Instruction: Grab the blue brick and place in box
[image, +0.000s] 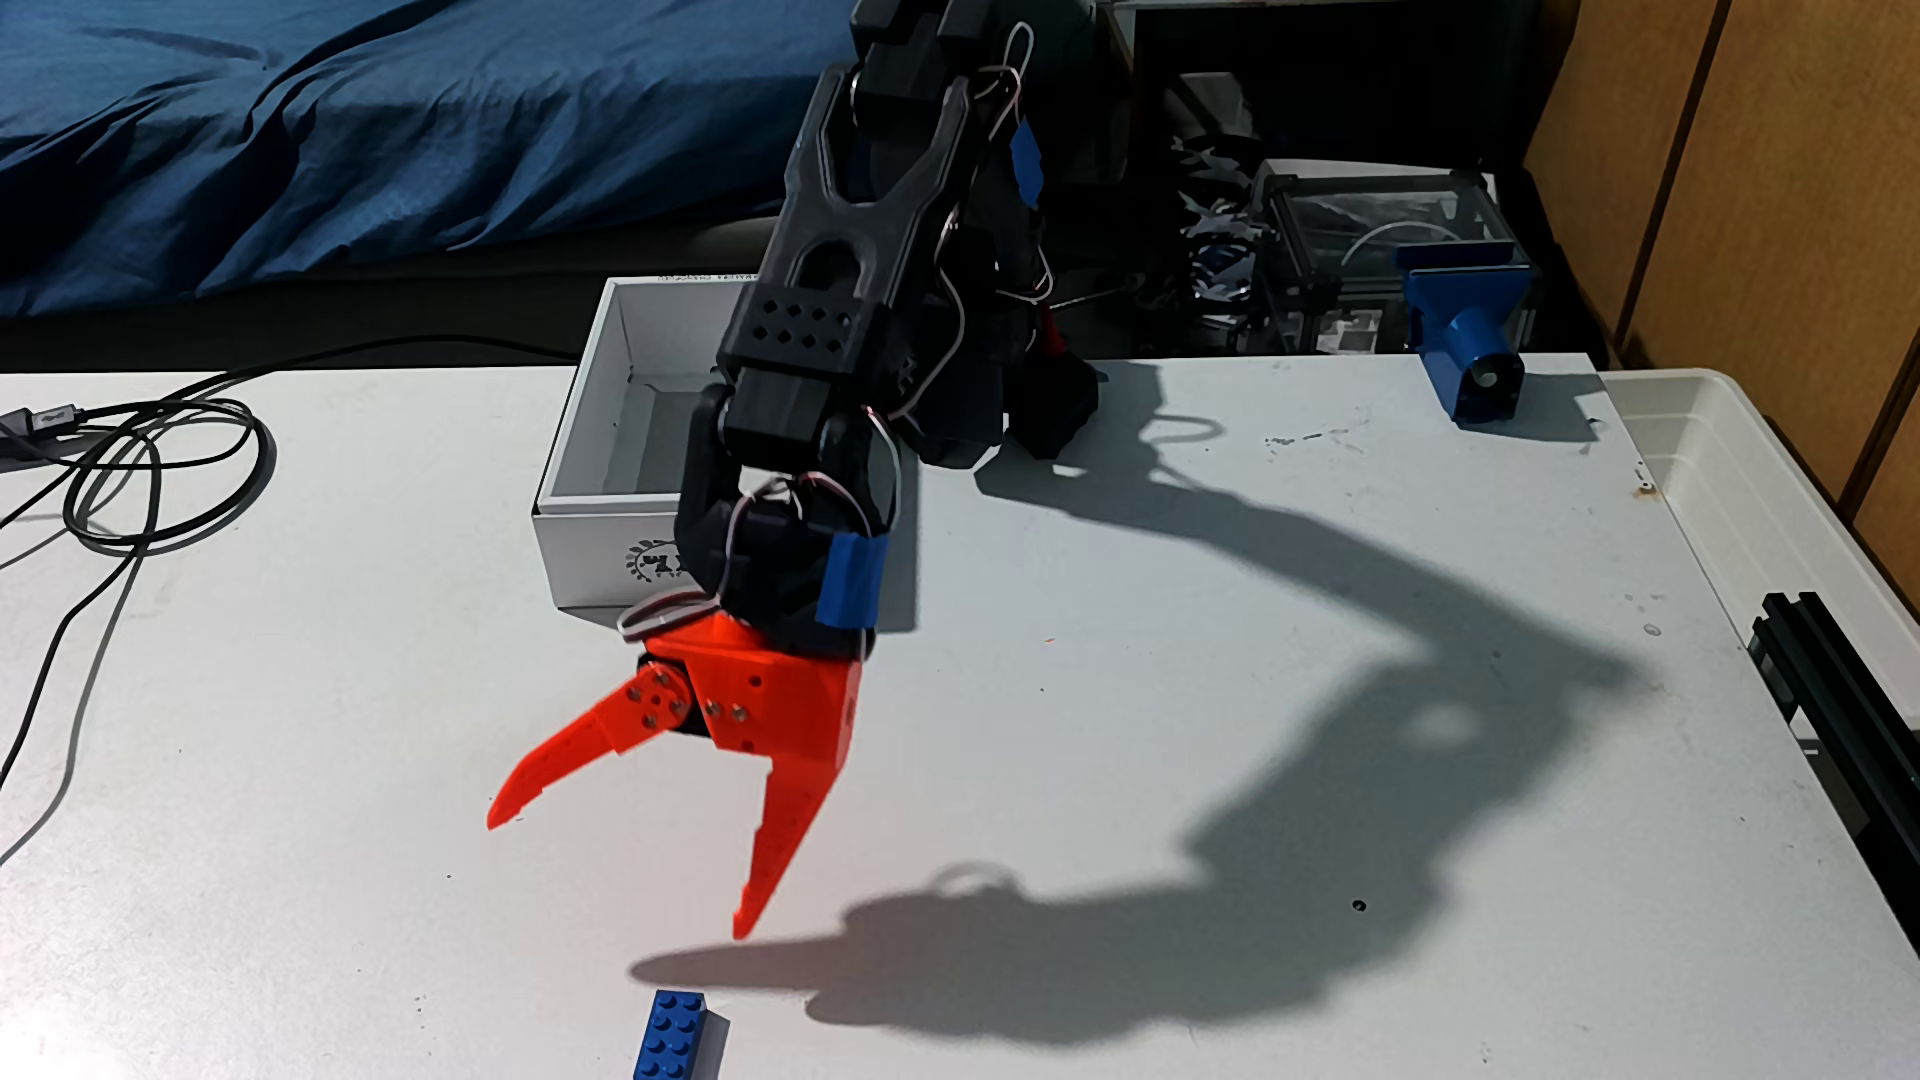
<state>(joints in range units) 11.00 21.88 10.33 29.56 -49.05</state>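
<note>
In the fixed view, the orange gripper (613, 875) hangs over the white table (1143, 727) with its jaws spread wide and nothing between them. The blue brick (670, 1034) lies flat on the table at the bottom edge, just below the lower fingertip and apart from it. The box (592, 457) stands behind the black arm (831, 312), open side up, emblem facing the camera. Cables (135, 467) loop at left.
</note>
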